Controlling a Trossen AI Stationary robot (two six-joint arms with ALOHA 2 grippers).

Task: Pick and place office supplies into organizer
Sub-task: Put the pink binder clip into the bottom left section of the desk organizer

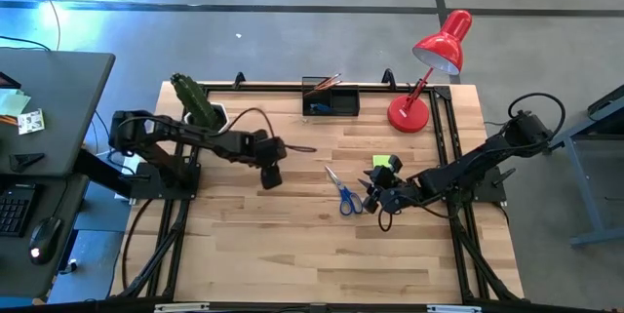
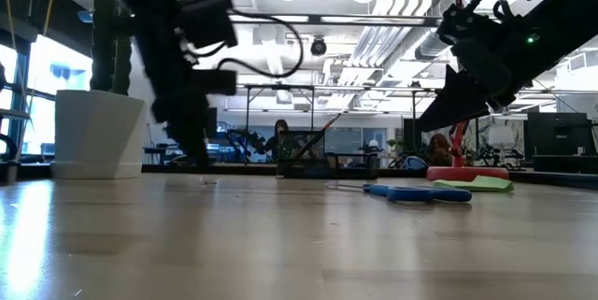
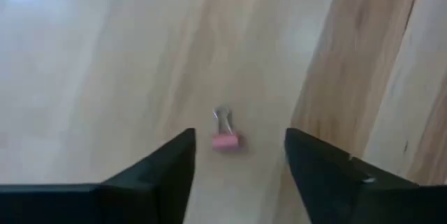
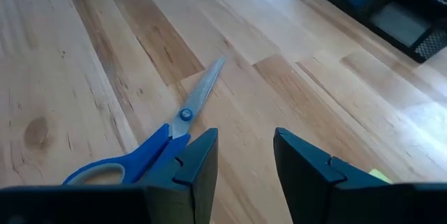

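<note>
The left gripper (image 3: pixel 237 155) hangs low over the middle of the table (image 1: pixel 292 245), its fingers (image 3: pixel 164 165) spread apart and holding nothing; a small pink binder clip (image 3: pixel 225 139) lies on the wood just ahead of the gap between them, touching neither finger. From overhead that clip is too small to make out under the gripper (image 1: pixel 272 175). The right gripper (image 4: pixel 244 165) is also parted partway with nothing between its fingers; it hovers beside the blue-handled scissors (image 4: pixel 150 151), whose handles sit just next to one finger while the blades point away across the boards. In the overhead view the scissors (image 1: pixel 343 193) lie just to the left gripper's side of the right gripper (image 1: pixel 382 199), with the lime-green sticky pad (image 1: pixel 384 163) near it toward the far edge. The black organizer (image 1: pixel 331 100) stands at the far edge of the table, well beyond both grippers, with pencils (image 1: pixel 322 83) leaning out of it; what else sits in its compartments is hard to tell. A red desk lamp (image 1: pixel 429 74) stands beyond the right gripper, and a potted cactus (image 1: pixel 198 103) beyond the left one. The wood on the near side of both grippers is bare right to the edge.
</note>
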